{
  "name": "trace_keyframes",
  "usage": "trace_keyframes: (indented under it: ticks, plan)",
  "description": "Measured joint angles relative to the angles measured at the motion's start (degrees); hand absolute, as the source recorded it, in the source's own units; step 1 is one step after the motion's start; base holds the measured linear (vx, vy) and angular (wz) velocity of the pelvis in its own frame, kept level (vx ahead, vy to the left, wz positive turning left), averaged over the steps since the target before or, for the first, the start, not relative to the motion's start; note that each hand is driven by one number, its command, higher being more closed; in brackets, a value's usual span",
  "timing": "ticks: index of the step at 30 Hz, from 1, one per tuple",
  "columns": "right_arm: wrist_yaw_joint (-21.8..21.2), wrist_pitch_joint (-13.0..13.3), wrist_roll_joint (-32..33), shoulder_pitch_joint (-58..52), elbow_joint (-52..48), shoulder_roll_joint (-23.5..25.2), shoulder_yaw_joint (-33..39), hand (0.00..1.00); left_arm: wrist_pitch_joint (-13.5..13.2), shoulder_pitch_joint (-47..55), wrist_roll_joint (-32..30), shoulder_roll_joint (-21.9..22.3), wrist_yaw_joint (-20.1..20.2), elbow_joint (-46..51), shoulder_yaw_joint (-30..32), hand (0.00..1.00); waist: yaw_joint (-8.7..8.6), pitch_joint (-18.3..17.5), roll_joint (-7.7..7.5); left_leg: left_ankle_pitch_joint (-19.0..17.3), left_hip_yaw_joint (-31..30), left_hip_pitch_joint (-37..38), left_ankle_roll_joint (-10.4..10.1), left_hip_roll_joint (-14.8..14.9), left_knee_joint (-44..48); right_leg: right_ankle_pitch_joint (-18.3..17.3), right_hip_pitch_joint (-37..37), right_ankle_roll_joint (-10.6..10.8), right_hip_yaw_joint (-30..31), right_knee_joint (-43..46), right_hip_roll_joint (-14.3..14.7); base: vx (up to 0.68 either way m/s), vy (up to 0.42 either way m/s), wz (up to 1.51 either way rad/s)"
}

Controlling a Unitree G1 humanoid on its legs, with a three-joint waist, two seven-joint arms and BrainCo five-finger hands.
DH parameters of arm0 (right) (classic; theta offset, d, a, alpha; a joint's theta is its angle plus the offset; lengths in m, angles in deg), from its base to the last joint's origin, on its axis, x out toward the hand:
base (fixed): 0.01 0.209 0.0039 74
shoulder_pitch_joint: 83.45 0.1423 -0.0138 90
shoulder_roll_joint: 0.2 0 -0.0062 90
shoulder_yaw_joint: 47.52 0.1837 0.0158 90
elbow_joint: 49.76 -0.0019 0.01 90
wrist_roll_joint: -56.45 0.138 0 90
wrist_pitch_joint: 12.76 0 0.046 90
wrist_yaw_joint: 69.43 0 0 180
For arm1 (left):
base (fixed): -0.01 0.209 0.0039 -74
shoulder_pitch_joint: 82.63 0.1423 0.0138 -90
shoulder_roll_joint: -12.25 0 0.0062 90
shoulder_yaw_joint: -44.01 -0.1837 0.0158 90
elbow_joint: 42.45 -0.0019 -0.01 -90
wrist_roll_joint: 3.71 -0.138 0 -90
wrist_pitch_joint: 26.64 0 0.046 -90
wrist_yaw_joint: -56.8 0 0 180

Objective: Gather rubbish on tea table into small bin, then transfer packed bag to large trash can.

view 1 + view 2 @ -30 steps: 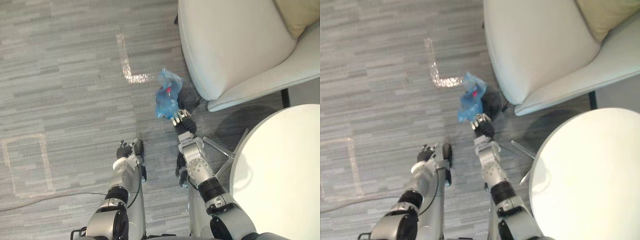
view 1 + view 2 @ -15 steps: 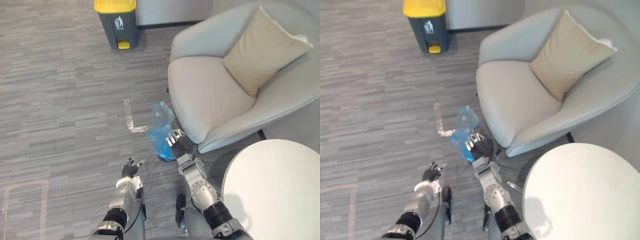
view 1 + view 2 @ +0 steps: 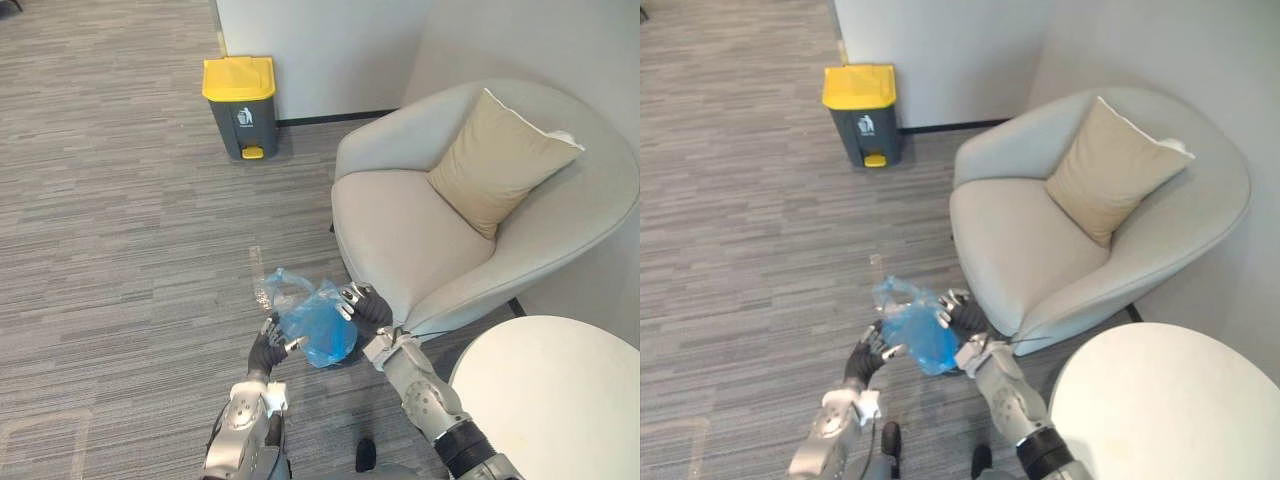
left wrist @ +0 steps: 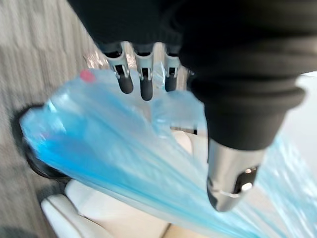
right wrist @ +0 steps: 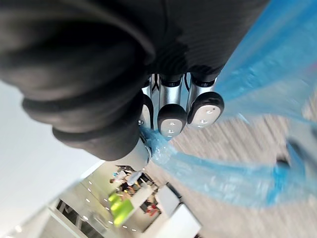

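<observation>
1 bag (image 3: 318, 325) | my right hand (image 3: 368, 308): fingers pinching it | left hand (image 3: 268, 348): fingers relaxed, touching | risk: film slips, spills short of can (image 3: 240, 105)

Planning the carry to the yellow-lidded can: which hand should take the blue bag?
Probably the right. The right hand pinches the blue bag in curled fingers; the left hand is open, its fingers just reaching the bag.

The grey striped carpet floor (image 3: 120, 200) bears a grey trash can (image 3: 240, 105) with a yellow lid at 12 o'clock, against the wall. A pale armchair (image 3: 420, 240) stands at 2 o'clock, and a round white table (image 3: 550, 400) at 5 o'clock, near the chair. A worn tape mark (image 3: 257, 285) lies on the carpet near the centre.
</observation>
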Motion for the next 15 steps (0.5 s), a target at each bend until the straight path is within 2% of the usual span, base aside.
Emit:
trace_keyframes:
  ticks: [3,7,15]
  plan:
    - [-0.9,0.0,-0.7,-0.4,-0.3,-2.1,1.2,1.0,-0.6,-1.0,0.0,-2.7,0.0,6.9,0.1,0.0,-0.18,-0.6,0.14,0.6,0.1,1.5,0.3,-0.5,-1.3,1.1,1.3,0.2,0.5,-1.5,-0.3,-0.01,0.025,-0.07]
    - [-0.9,-0.1,-2.2,-0.4,-2.0,-2.7,2.7,1.0,-1.7,-1.9,0.1,-3.8,0.1,9.0,0.6,0.0,-0.33,-1.1,0.21,1.0,0.0,2.6,0.5,-1.0,-2.6,1.4,2.1,0.5,1.0,-2.3,-0.6,0.0,0.019,-0.04]
    - [-0.9,-0.1,-2.2,-0.3,-4.3,-2.6,4.6,1.0,-1.7,-1.8,0.2,-4.8,1.3,11.6,0.8,0.0,-0.45,-1.4,-0.03,1.7,0.1,5.1,0.8,-1.5,-4.4,1.4,3.6,0.5,1.4,-2.7,-0.8,0.0,0.003,-0.02]
